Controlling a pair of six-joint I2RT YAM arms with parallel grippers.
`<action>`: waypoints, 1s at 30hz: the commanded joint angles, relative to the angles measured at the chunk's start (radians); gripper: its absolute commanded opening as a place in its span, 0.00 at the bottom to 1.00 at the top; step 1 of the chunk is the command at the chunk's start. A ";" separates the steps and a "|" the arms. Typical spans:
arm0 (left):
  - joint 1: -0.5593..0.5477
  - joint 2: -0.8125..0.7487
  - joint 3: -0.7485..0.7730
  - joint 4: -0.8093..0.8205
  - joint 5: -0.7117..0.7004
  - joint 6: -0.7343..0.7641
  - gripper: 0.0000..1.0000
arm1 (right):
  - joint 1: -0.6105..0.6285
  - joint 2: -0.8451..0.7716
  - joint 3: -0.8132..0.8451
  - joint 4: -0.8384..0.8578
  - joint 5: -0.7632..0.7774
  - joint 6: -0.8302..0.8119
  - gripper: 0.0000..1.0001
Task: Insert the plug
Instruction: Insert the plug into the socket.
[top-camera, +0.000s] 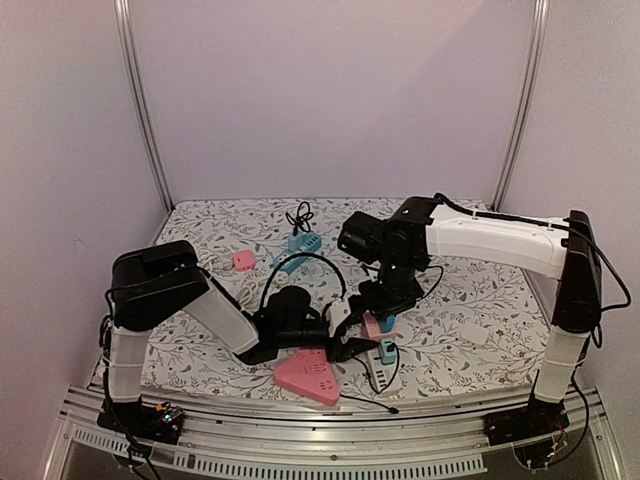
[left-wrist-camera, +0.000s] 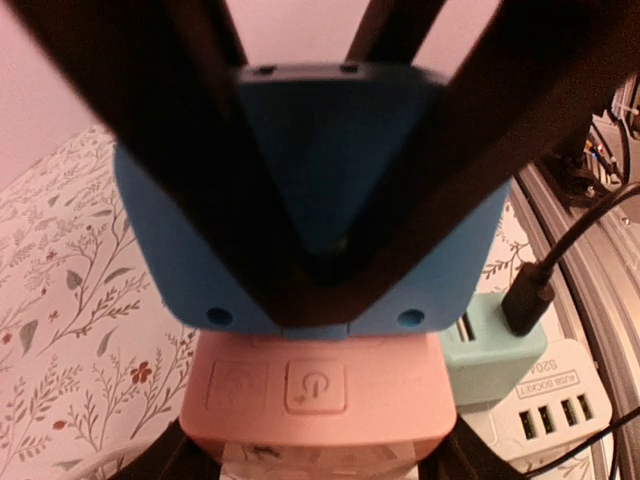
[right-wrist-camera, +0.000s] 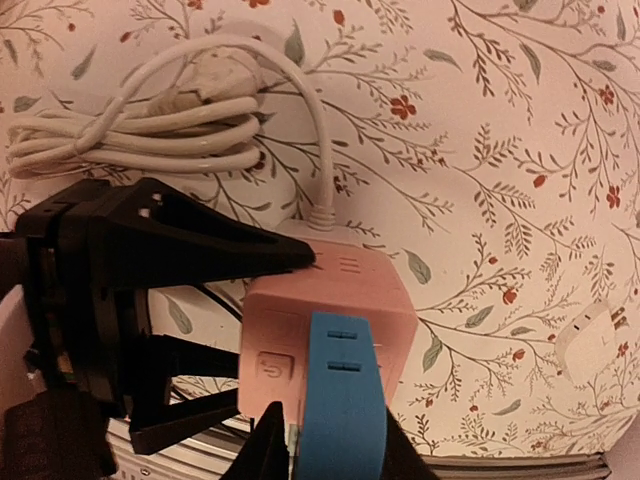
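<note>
A blue plug sits pressed against one face of a pink cube socket, and its prongs are hidden. My right gripper is shut on the plug, one black finger on each side. In the left wrist view the blue plug rests flush on the pink cube, with the right arm's dark fingers crossing over it. My left gripper is shut on the cube from both sides. From above, both grippers meet at the table's front centre: the left gripper, the right gripper and the pink cube.
A pink triangular power strip lies by the front edge. A teal adapter with a black USB cable stands on a white strip just to the right. A coiled white cord, a blue strip and a small pink block lie farther back.
</note>
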 joint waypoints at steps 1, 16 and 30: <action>0.004 0.028 0.020 -0.033 -0.002 0.075 0.00 | 0.008 0.077 -0.045 0.037 0.027 -0.044 0.36; -0.003 0.016 0.017 -0.071 0.045 0.133 0.09 | -0.042 -0.057 -0.001 0.081 -0.004 -0.149 0.69; -0.006 0.045 0.036 -0.125 0.025 0.124 0.10 | -0.095 -0.225 -0.157 0.089 -0.050 -0.061 0.61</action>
